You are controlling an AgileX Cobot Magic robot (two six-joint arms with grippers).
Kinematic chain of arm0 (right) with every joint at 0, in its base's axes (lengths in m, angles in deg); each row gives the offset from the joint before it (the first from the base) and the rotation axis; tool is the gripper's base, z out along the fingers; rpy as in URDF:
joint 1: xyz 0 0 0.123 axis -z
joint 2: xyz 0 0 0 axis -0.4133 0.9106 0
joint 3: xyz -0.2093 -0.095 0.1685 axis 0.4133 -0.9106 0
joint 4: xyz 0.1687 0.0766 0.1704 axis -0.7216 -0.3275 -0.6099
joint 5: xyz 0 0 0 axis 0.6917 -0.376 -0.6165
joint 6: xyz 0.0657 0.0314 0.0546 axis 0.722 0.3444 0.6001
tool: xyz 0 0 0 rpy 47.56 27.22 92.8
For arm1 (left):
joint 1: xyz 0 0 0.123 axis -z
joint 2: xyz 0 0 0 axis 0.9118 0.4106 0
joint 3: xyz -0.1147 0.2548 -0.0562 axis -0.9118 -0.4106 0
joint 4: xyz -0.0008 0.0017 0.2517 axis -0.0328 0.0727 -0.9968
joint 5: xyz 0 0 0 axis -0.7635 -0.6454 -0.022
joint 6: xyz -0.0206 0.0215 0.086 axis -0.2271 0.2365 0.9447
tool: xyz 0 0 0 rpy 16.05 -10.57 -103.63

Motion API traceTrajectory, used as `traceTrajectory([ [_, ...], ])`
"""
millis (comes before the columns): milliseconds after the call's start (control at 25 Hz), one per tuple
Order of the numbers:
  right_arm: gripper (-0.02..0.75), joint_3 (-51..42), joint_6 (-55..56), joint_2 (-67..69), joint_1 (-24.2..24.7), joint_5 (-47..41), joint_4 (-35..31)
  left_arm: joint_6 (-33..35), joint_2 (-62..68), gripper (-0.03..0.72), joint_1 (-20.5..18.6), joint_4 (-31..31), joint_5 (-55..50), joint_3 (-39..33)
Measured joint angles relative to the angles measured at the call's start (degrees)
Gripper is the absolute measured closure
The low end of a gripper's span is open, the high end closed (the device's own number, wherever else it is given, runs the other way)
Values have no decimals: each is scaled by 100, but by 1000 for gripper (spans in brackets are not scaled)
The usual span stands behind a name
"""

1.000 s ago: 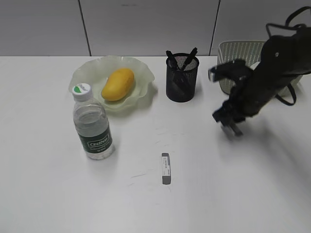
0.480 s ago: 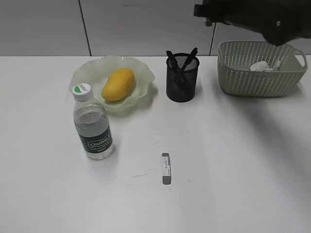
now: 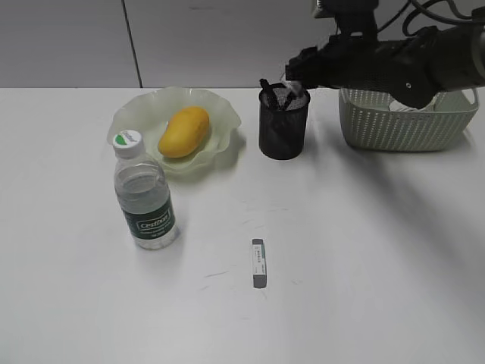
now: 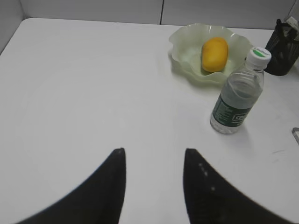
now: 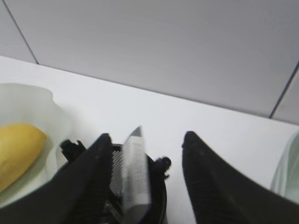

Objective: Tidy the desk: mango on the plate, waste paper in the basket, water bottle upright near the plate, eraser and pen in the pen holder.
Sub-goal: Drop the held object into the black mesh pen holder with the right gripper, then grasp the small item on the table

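Right claw (image 3: 294,76) open over pen holder (image 3: 283,121) near bench (image 3: 364,250) far edge, eraser (image 5: 135,172) dropping in. Left claw (image 4: 154,161) open, empty. Second eraser (image 3: 258,263) lies mid-bench.

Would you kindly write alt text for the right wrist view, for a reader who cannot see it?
Open right gripper hovers over the black mesh pen holder, with a blurred grey-white eraser between its fingers above the cup. The mango lies on the plate at left.
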Motion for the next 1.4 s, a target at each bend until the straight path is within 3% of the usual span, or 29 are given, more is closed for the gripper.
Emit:
traceTrajectory([
  [80,237,0,53,-109,0,-398,6,0,0,380,0,0,0,0],
  [160,216,0,72,-348,0,-753,11,0,0,380,0,0,0,0],
  [400,281,-283,76,-1330,0,-1182,160,0,0,380,0,0,0,0],
  [600,302,-1623,-165,-2685,0,-2619,228,0,103,380,0,6,5,0],
  [720,304,-2801,-777,-3909,0,-3690,-331,258,527,381,0,171,35,0],
  [920,304,-3885,-2367,-6336,0,-6097,-1998,1487,1856,381,0,1167,217,77],
  [1120,304,-4311,-2582,-8758,0,-7618,-2306,2392,3296,385,5,2477,1370,139],
  [1200,305,-4479,-2611,-9581,0,-7880,-2306,3235,3874,399,74,3295,1688,185],
  [1280,305,-4507,-2623,-10382,0,-7975,-2340,3882,4460,422,285,3910,1856,314],
  [1400,308,-4506,-2627,-11198,0,-8107,-2388,4244,5459,441,1068,4209,2238,749],
])
